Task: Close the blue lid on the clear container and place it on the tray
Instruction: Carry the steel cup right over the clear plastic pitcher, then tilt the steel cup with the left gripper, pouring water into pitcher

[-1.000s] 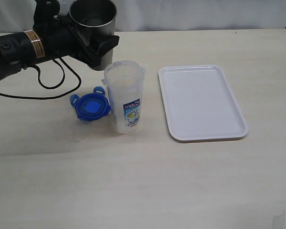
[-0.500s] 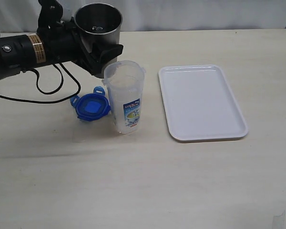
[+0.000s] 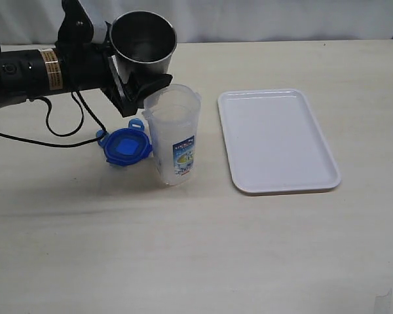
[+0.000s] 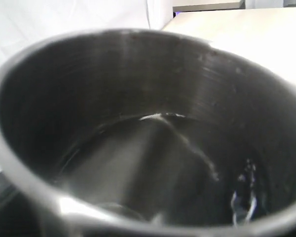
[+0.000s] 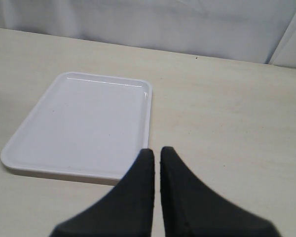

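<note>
Now clamped on the grey metal cup, the left gripper has carried it rightward over the last second, until its base hangs beside the open mouth of the clear container (a pour looks likely; liquid glints inside the cup). So lidding must wait: the blue lid lies on the table just left of the container, and the tray sits apart on its right. The right gripper, fingers pressed together on nothing, hovers near the tray.
</note>
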